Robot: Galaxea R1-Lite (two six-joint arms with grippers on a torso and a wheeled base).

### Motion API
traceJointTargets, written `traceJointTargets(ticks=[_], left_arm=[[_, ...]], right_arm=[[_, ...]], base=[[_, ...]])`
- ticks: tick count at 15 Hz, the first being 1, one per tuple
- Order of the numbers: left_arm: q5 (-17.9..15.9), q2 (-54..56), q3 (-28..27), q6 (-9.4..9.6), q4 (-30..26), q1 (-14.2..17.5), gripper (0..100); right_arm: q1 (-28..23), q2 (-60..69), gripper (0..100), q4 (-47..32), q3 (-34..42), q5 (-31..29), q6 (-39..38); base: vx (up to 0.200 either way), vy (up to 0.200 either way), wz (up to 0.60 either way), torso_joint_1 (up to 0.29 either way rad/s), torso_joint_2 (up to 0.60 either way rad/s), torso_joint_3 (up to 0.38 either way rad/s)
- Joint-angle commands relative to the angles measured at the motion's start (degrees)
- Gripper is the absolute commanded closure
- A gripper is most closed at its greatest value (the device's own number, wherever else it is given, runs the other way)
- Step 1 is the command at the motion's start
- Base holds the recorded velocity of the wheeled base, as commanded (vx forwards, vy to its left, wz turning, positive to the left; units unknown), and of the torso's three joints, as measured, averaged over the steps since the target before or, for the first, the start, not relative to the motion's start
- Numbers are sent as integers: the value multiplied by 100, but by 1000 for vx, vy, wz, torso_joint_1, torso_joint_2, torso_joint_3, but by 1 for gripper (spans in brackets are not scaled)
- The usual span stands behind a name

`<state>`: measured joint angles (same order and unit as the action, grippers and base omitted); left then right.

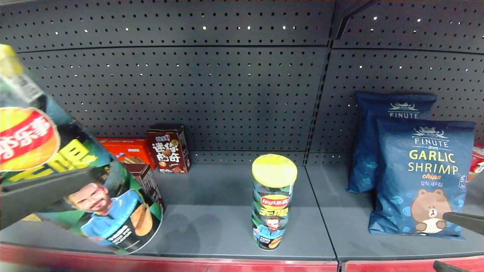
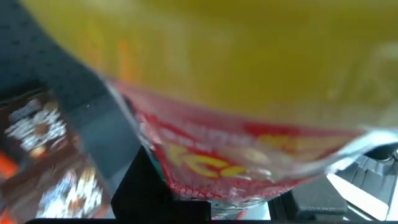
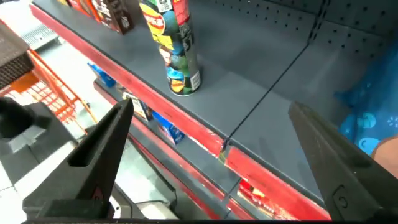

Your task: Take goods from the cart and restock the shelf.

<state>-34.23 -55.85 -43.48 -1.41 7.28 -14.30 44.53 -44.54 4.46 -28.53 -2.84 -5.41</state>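
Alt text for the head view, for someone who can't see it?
The left claw holds a tilted chip can over the shelf's front left. A second can stands upright mid-shelf; snack boxes back left, blue chip bags right.

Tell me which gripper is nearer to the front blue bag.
Right. The right gripper, open, is beside the bag's lower corner; the left gripper holds a can far to its left.

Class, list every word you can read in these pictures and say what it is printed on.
"FINUTE": front blue bag and rear blue bag.
"GARLIC SHRIMP chips": front blue bag.
Chinese characters on the brown box: not clear enough to quote.
"Lay's 乐事": standing can and tilted can.
Orange box: print too blurred.
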Motion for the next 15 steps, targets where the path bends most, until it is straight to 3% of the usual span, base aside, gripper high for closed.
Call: traceJointTargets(ticks=[1, 3, 4, 5, 9, 11, 15], left_arm=[[-5, -1192, -477, 54, 160, -416, 100], [4, -1535, -582, 273, 195, -583, 100], [-5, -1877, -609, 651, 353, -592, 100], [-31, -2264, -626, 862, 617, -600, 100], [-154, -3108, -749, 1003, 1259, -592, 100], [-541, -3679, -1198, 1003, 1382, -556, 100], [-637, -4479, -2120, 1003, 1320, -548, 100]], right_arm=[[12, 244, 0, -24, 154, 3, 14], [12, 359, 0, -24, 295, -24, 31], [-6, 385, 0, -7, 374, -41, 111], [-15, 464, 0, -51, 304, -24, 198], [3, 499, 0, -7, 330, 20, 190], [3, 614, 0, -16, 348, 29, 190], [3, 728, 0, -42, 295, 29, 190]], base=[[0, 0, 0, 0, 0, 0], [0, 0, 0, 0, 0, 0], [0, 0, 0, 0, 0, 0], [0, 0, 0, 0, 0, 0], [0, 0, 0, 0, 0, 0], [0, 0, 0, 0, 0, 0], [0, 0, 0, 0, 0, 0]])
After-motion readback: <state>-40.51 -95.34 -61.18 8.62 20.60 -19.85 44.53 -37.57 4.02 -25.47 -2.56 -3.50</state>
